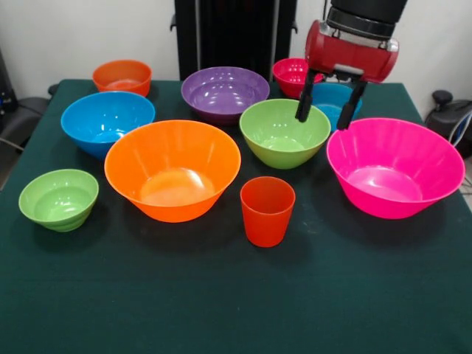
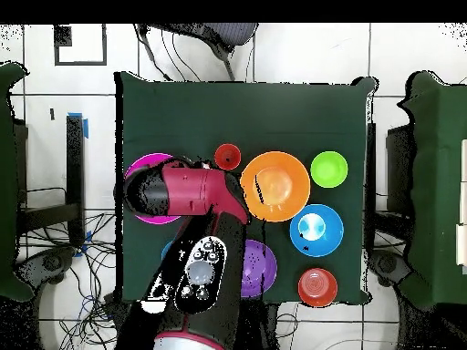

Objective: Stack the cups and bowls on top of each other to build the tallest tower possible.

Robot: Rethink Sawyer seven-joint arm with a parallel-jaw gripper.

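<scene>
A: Start at the left of the front view. What's on the cloth?

B: A dark green tablecloth [image 1: 221, 310] covers the table. At the left edge sits a small green bowl [image 1: 58, 199], glossy plastic, with stepped ridges on its wall. Behind it is a medium blue bowl [image 1: 108, 122], smooth and round, and farther back a small orange bowl [image 1: 122, 77].

A: And toward the middle?

B: The large orange bowl [image 1: 172, 169], faintly fluted, shiny inside. Behind it stands the purple bowl [image 1: 225, 94]. Just right of the big orange one stands the cup [image 1: 267, 210], an orange-red tapered tumbler, upright, with no handle, apart from every bowl. Behind the cup is the medium green bowl [image 1: 285, 133].

A: The right side?

B: The large pink bowl [image 1: 394, 166], ribbed on its wall, at the front right. At the back are a small magenta-red bowl [image 1: 293, 76] and a small blue bowl [image 1: 333, 103], partly hidden. Nothing is stacked; every bowl stands singly.

A: The gripper?

B: The gripper [image 1: 327, 116] hangs from a red wrist over the gap between the medium green bowl and the large pink one. Its two black fingers [image 1: 304, 107] are spread wide, holding nothing.
</scene>
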